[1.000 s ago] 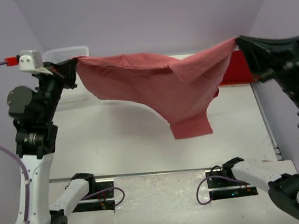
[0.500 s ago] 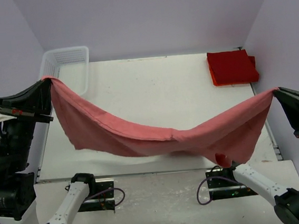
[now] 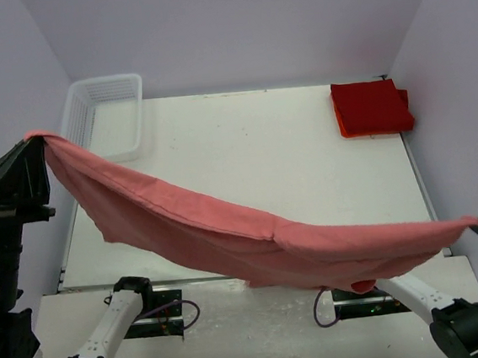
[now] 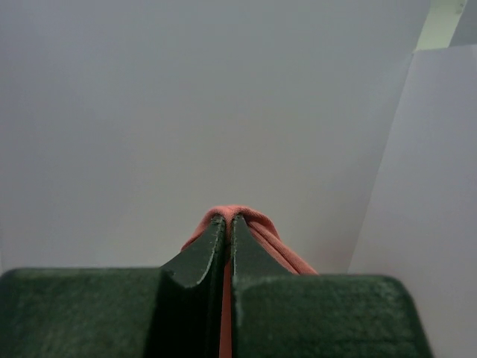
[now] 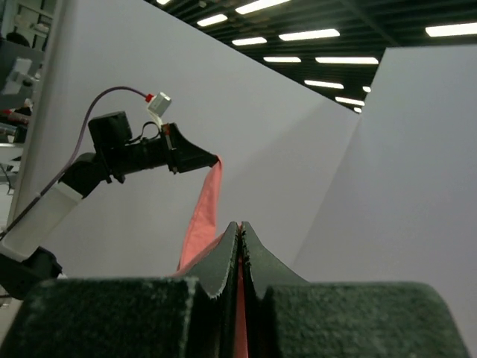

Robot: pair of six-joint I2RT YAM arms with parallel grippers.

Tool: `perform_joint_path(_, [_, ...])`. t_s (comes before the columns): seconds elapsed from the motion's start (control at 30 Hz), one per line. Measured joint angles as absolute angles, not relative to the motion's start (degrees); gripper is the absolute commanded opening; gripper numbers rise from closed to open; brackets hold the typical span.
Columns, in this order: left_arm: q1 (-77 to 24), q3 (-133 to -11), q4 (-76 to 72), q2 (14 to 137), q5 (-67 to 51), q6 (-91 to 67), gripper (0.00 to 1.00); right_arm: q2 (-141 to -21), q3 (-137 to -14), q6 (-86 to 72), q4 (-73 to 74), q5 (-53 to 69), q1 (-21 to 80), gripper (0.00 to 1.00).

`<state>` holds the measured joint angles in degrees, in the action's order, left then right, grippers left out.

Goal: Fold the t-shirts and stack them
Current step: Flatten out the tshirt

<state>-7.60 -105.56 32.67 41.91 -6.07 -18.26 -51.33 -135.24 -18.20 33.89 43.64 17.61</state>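
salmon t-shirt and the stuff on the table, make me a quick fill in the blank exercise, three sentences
1. The left gripper is shut on the salmon-red t-shirt, and the right gripper is shut on the ____ shirt.
2. The folded red t-shirts lie at the far ____ corner of the table.
3. The white basket stands at the far ____ corner.

Missing words: same; right; left
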Motion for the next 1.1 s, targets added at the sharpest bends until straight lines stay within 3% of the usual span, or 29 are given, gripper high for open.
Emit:
perform_joint_path(0.2, [-7.60, -108.77, 32.32, 38.68, -6.66, -18.26, 0.00, -44.29, -132.81, -24.08, 24.91, 51.72, 12.08, 0.00])
perform_joint_path(0.43, [-7.60, -110.43, 30.57, 38.46, -7.73, -18.26, 0.00, -44.62, -134.23, -26.11, 21.69, 55.07, 11.86, 0.00])
perform_joint_path(0.7, [-7.57, -98.63, 25.02, 39.81, -8.73, -18.94, 0.00, -51.96, -130.37, -23.46, 21.47, 54.41, 11.88, 0.00])
perform_joint_path(0.93, [-7.57, -83.85, 16.69, 59.29, -6.72, -20.45, 0.00, -66.52, -118.78, -15.79, 22.94, 41.80, 10.59, 0.00])
perform_joint_path(1.1, [-7.51, -75.42, 13.52, 77.69, -2.02, -20.14, 0.00, -82.39, -106.65, -14.68, 21.41, 36.45, 3.66, 0.00])
